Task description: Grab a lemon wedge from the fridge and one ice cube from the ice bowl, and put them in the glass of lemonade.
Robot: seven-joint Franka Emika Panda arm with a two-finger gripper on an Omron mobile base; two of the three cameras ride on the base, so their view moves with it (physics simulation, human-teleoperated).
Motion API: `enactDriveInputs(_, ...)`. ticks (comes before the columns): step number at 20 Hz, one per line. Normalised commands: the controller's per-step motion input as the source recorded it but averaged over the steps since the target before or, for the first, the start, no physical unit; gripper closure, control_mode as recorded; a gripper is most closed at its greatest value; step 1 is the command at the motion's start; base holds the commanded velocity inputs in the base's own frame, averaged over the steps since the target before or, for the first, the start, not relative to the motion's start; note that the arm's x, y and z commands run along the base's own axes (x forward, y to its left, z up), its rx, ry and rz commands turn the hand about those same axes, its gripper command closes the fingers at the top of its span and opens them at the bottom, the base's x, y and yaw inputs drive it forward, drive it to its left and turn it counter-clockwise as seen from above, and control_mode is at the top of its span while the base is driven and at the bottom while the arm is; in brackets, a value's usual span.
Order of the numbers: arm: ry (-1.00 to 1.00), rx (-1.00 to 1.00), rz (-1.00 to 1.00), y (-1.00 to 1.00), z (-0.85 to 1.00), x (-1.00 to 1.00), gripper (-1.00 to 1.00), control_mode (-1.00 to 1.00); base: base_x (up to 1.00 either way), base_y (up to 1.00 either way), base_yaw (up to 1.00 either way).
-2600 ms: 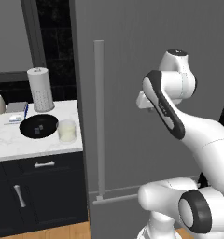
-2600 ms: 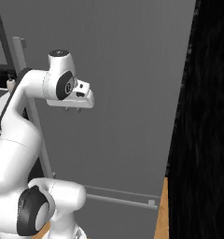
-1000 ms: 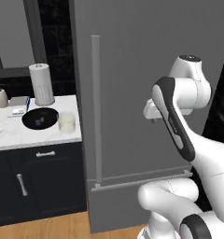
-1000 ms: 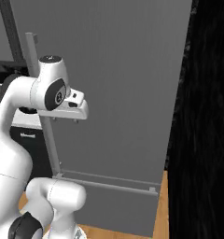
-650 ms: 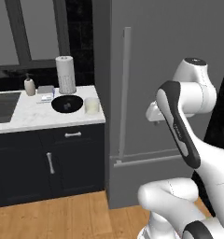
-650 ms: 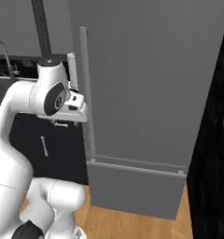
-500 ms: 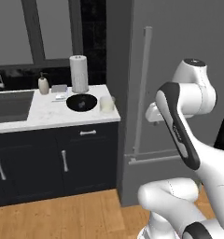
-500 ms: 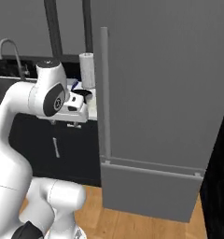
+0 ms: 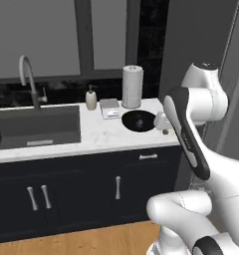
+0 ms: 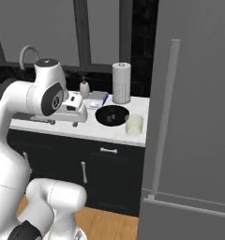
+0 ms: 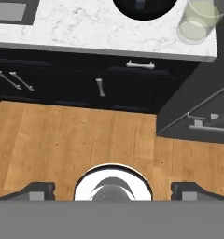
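**Robot arm on the move with empty gripper beside a closed fridge**

A white robot arm moves through a dark kitchen, its gripper (image 10: 65,123) held out level above the floor, short of the counter edge, jaws spread wide with nothing between them. To its right is the fridge (image 10: 198,117), a tall dark grey appliance, door closed, with a long vertical bar handle (image 10: 163,117). The lemon wedge, presumably inside, is hidden.

On the white marble counter (image 9: 96,137), near the fridge, sits the ice bowl (image 10: 112,115), shallow, round and black. What lies in it is too small to make out, apart from a dark grey shape seen from the hand camera. Just beside it, toward the fridge, stands the glass of lemonade (image 10: 133,124), a short clear tumbler partly filled with pale yellow liquid.

An ice cube would likely be hard, light and slippery, best pinched on two flat opposite faces. The wedge is probably soft and tiny, needing a gentle squeeze. The glass looks breakable and open-topped, so drops should come from directly above.
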Motion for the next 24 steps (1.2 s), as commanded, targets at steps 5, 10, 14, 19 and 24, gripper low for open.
enactDriveInputs(5,0.0,0.0,0.0,0.0,0.0,0.0,-1.0,1.0,0.98,0.12,-0.24)
enactDriveInputs(10,0.0,0.0,0.0,0.0,0.0,0.0,-1.0,1.0,0.97,0.03,-0.4)
enactDriveInputs(14,0.0,0.0,0.0,0.0,0.0,0.0,-1.0,1.0,1.0,0.17,-0.28)
enactDriveInputs(19,0.0,0.0,0.0,0.0,0.0,0.0,-1.0,1.0,0.57,0.14,-0.2)
enactDriveInputs(24,0.21,0.0,-0.16,0.19,-0.95,0.12,-1.0,-1.0,0.0,0.0,0.0)
